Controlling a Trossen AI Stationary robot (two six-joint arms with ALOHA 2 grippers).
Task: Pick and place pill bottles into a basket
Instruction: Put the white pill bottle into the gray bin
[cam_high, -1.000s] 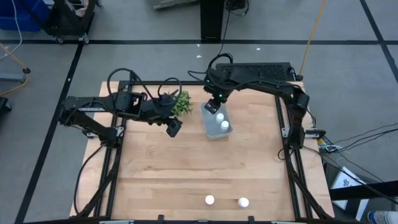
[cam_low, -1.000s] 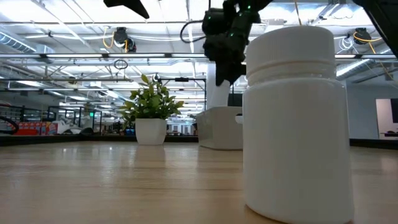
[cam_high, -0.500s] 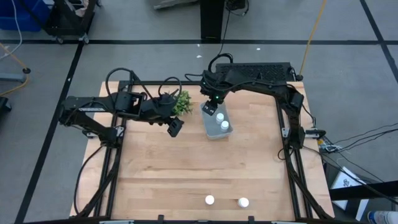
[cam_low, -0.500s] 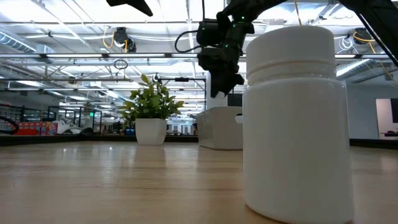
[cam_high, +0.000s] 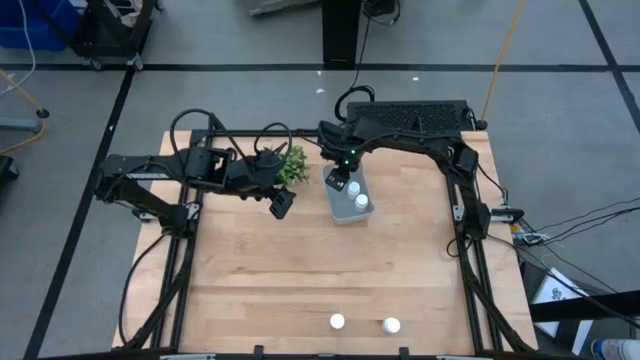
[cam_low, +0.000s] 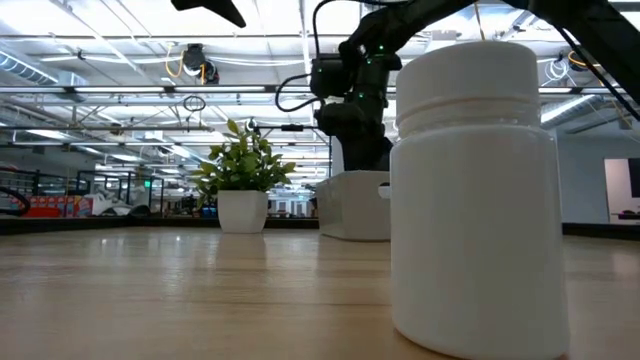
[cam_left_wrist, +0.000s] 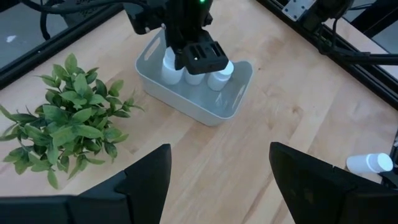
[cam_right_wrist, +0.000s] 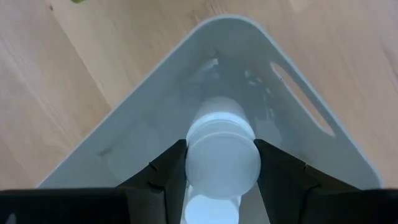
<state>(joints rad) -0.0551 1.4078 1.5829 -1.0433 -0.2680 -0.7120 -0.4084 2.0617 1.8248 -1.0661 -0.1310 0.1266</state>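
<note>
wooden counter (cam_high: 300, 270): fills the middle of the high view, dark frame around it.

basket (cam_high: 347, 196): pale translucent bin, upper centre of the high view, just right of the plant (cam_high: 291, 165). in the left wrist view the basket (cam_left_wrist: 198, 93) sits in the upper middle, with the plant (cam_left_wrist: 68, 118) at left.

pill bottles, in basket: two white caps show from above, one (cam_high: 361, 203) toward the lower end, one (cam_high: 352, 187) nearer the gripper. the left wrist view shows two standing bottles inside (cam_left_wrist: 219, 74), beside the held one.

pill bottle, held: white bottle (cam_right_wrist: 222, 155) clasped between the right gripper's fingers (cam_right_wrist: 165, 174), hanging over the inside of the basket (cam_right_wrist: 298, 93) at one rounded corner.

right gripper (cam_high: 340, 176): over the upper end of the basket, clenched on that bottle; in the left wrist view it (cam_left_wrist: 198, 57) stands above the bottles.

left gripper (cam_high: 281, 205): centre-left of the high view, just below the plant, above bare wood; fingers (cam_left_wrist: 146, 180) spread apart, holding nothing.

pill bottles, loose: two (cam_high: 338, 321) (cam_high: 392, 325) upright at the bottom centre of the high view, well apart from the basket. one (cam_low: 475, 190) fills the right of the low view.
</note>
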